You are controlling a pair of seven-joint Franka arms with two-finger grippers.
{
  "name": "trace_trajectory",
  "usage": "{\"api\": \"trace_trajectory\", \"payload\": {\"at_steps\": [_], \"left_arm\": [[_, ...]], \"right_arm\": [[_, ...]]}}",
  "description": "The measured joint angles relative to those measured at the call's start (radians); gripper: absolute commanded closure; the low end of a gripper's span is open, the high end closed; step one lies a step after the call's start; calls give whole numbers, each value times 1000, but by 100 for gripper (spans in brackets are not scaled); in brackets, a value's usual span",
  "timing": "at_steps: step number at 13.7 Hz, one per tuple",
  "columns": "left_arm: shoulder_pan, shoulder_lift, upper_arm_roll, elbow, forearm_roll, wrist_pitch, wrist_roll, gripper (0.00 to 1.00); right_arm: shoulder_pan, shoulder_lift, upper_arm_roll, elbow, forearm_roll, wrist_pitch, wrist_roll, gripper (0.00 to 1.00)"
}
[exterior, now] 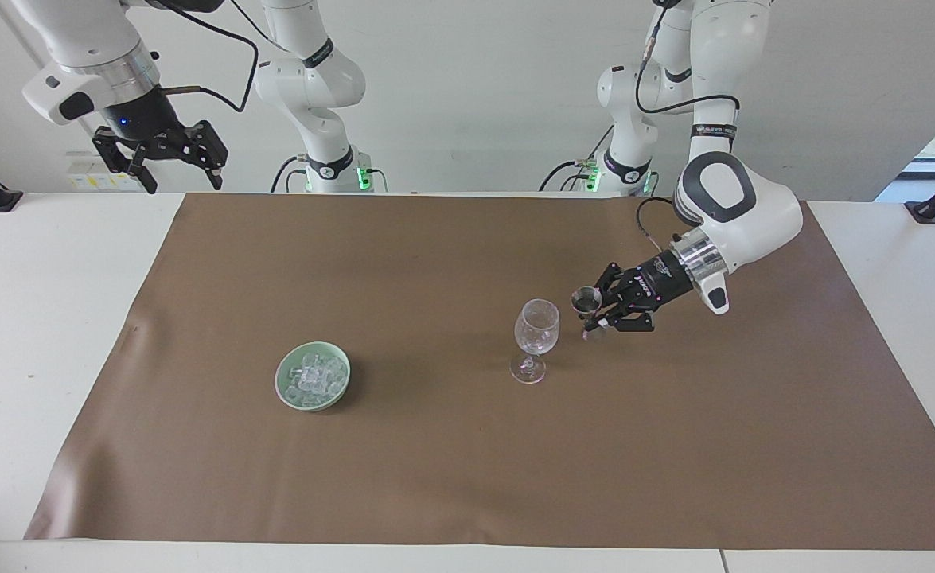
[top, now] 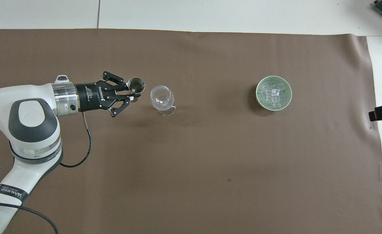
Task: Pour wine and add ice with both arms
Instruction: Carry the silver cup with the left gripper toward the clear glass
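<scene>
An empty clear wine glass (exterior: 536, 326) (top: 161, 97) stands upright near the middle of the brown mat. Just beside its bowl, toward the left arm's end, my left gripper (exterior: 594, 317) (top: 130, 95) is shut on the waist of a small metal jigger (exterior: 586, 299) (top: 136, 85). The jigger is held upright at about rim height, apart from the glass. Its inside looks dark; I cannot make out wine. The ice (exterior: 313, 374) (top: 273, 94) is heaped in a pale green bowl (exterior: 280, 383) (top: 258, 97) toward the right arm's end. My right gripper (exterior: 185, 177) waits open, high over the table's side edge.
The brown mat (exterior: 435, 477) covers most of the white table. The wine glass and the bowl stand well apart on it. Cables hang from both arms' wrists.
</scene>
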Motion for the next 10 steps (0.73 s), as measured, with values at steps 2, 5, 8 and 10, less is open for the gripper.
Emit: {"api": "trace_trajectory", "payload": {"at_steps": [2, 5, 8, 10], "left_arm": [[-16, 0, 0, 3, 19, 30, -20, 100], [-30, -1, -1, 9, 43, 55, -37, 100], [-48, -1, 0, 10, 67, 93, -42, 100], [-63, -1, 0, 10, 68, 118, -43, 100]], "right_arm": [[0, 0, 0, 0, 0, 0, 0, 0], [0, 0, 0, 0, 0, 0, 0, 0], [0, 0, 0, 0, 0, 0, 0, 0], [0, 0, 0, 0, 0, 0, 0, 0]]}}
